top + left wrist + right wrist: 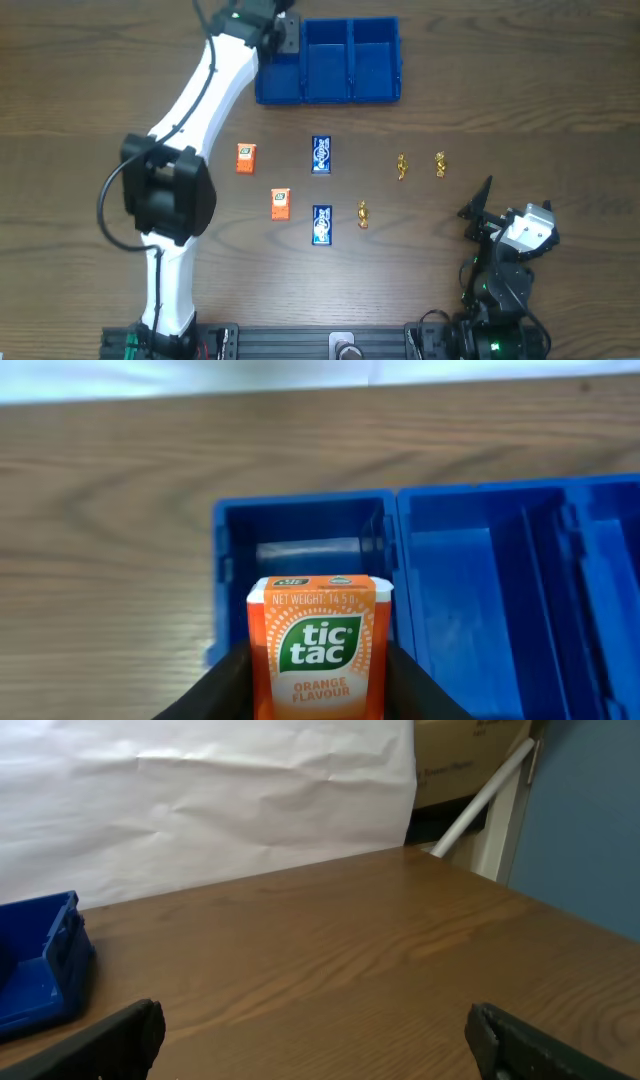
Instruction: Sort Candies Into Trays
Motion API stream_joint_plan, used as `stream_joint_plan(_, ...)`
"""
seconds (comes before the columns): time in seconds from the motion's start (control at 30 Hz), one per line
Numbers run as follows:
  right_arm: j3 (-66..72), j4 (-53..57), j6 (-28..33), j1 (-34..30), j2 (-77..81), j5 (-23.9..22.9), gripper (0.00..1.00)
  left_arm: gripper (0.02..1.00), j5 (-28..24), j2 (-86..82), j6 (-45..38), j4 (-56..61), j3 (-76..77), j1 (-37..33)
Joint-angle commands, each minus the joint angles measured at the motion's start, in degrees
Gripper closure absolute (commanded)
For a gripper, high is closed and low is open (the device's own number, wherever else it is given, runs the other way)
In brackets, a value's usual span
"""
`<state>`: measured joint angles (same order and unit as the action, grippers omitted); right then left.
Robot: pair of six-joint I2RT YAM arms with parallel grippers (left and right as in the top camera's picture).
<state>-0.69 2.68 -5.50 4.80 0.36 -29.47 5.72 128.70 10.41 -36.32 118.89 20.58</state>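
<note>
Blue plastic tray (330, 97) stands at the far side of the table (540, 90), with three compartments side by side. The middle and right ones show bare blue floors, and the left wrist view shows the left one's floor bare as well. The left gripper (318, 660) is clamped on an orange box (320, 620), held upright with its label facing the camera, well above the left compartment. Nearer the arms lie two more orange boxes (246, 158) (281, 203), two blue packs (321, 155) (321, 225) and three gold candies (401, 166) (439, 163) (363, 213), all well apart from the tray. The right gripper (480, 215) sits at the table's near right with its fingers spread wide, beside the gold candies and touching none.
</note>
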Motion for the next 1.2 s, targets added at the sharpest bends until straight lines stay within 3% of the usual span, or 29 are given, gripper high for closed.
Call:
stream_joint_plan(0.03,0.2,0.35,-0.44,-0.04,-0.17,-0.66,0.003,0.735,-1.95,2.1,3.17,1.62,1.88,-0.59)
stream_joint_plan(0.4,0.2,0.35,-0.44,-0.04,-0.17,-0.66,0.003,0.72,-0.07,2.54,4.61,0.81,1.86,-0.85)
stream_joint_plan(0.63,0.2,0.35,-0.44,-0.04,-0.17,-0.66,0.003,0.364,0.24,2.01,4.59,0.48,1.86,-0.66)
stream_joint_plan(0.8,0.2,0.35,-0.44,-0.04,-0.17,-0.66,0.003,0.268,2.01,-5.86,4.35,0.46,-1.57,0.33)
stream_joint_plan(1.03,0.2,0.35,-0.44,-0.04,-0.2,-0.66,0.003,0.229,2.58,-31.04,4.2,7.02,-30.8,0.98)
stream_joint_plan(1.2,0.2,0.35,-0.44,-0.04,-0.17,-0.66,0.003,0.165,-1.16,-44.15,5.53,15.93,-59.01,0.98)
